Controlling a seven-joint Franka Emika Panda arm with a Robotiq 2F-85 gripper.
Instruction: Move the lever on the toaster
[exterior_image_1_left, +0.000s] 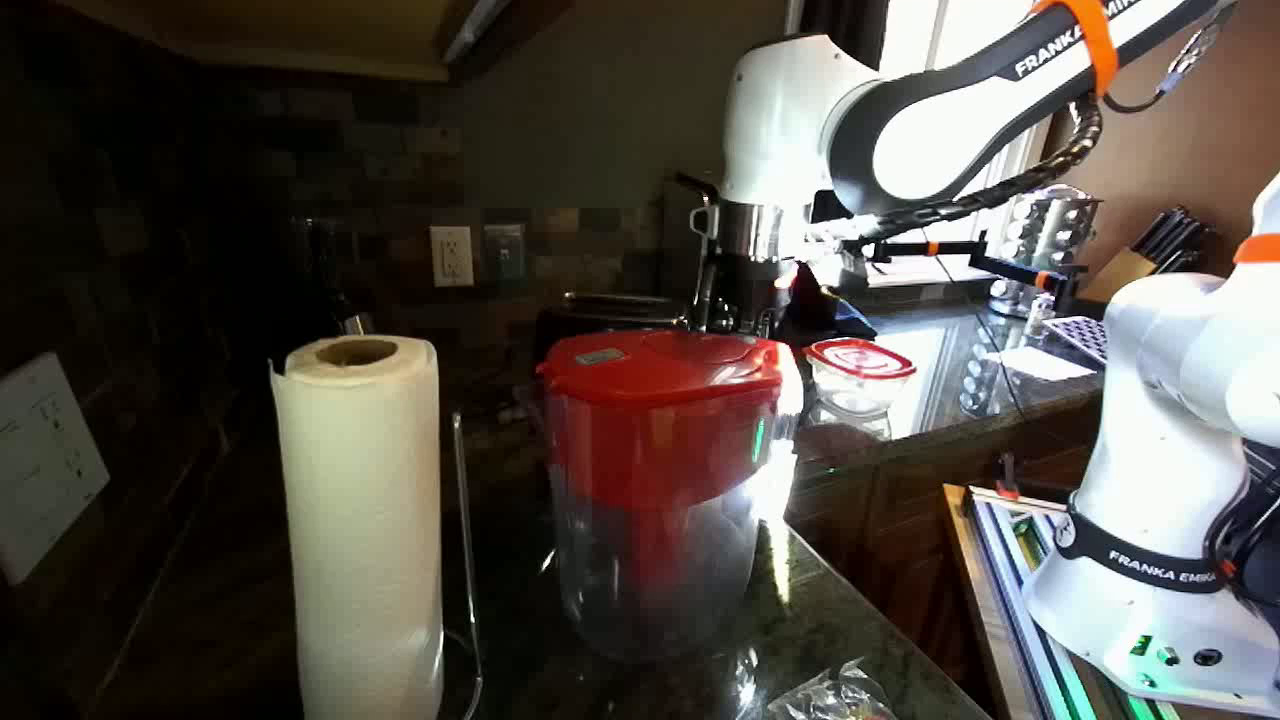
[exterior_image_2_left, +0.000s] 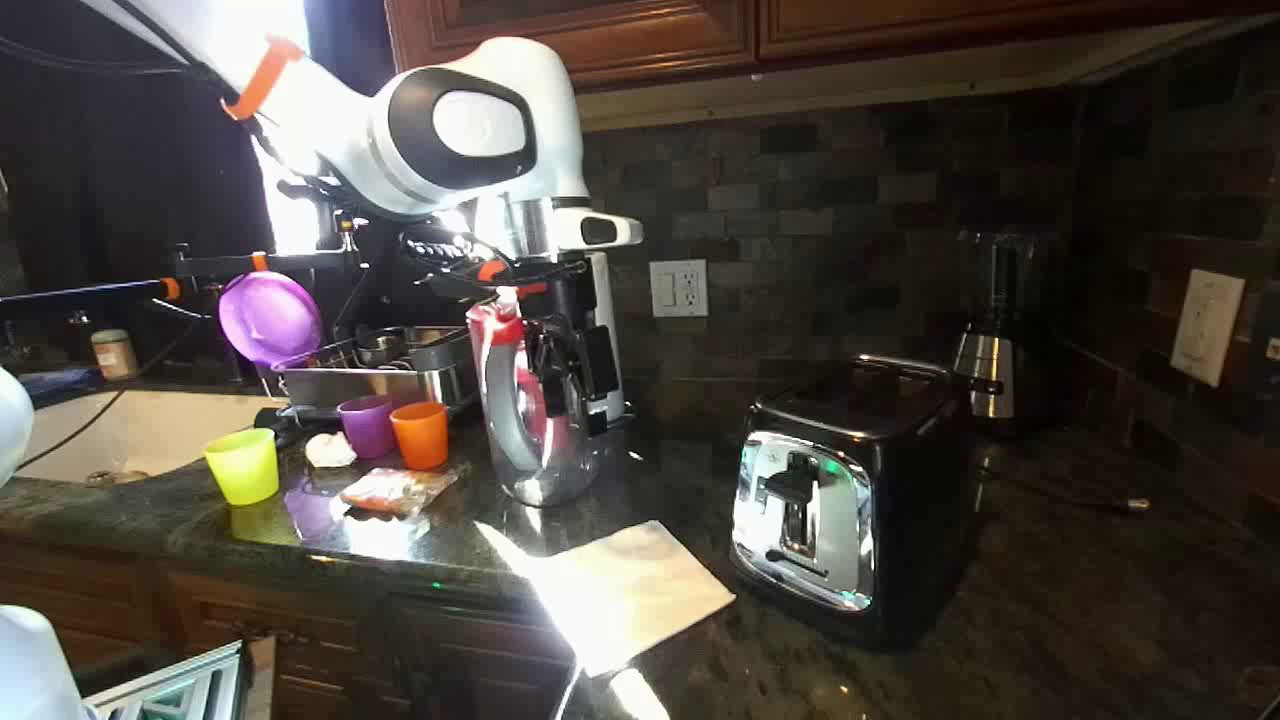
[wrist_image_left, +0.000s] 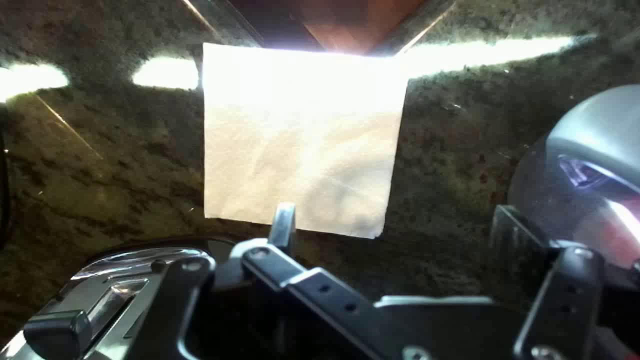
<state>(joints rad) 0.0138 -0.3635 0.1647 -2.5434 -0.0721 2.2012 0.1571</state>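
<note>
The toaster (exterior_image_2_left: 905, 520) is a black box with a shiny chrome front, standing on the dark counter. Its black lever (exterior_image_2_left: 793, 482) sits high on the chrome front, above a slot. In the wrist view the toaster (wrist_image_left: 142, 262) fills the lower left, partly hidden by the finger linkage, and its lever (wrist_image_left: 59, 331) shows at the edge. In an exterior view the toaster (exterior_image_1_left: 615, 305) is mostly hidden behind the red-lidded pitcher. My gripper (wrist_image_left: 395, 225) is open and empty, its fingers wide apart above the counter. The gripper (exterior_image_2_left: 570, 370) hangs beside the pitcher, to the toaster's side, apart from the lever.
The red-lidded pitcher (exterior_image_1_left: 660, 450) stands close to the gripper; it also shows in the wrist view (wrist_image_left: 595, 145). A pale napkin (exterior_image_2_left: 640, 590) lies before the toaster. A paper towel roll (exterior_image_1_left: 365, 530), a blender (exterior_image_2_left: 990, 360), cups (exterior_image_2_left: 420, 435) and a red-lidded container (exterior_image_1_left: 860, 375) stand around.
</note>
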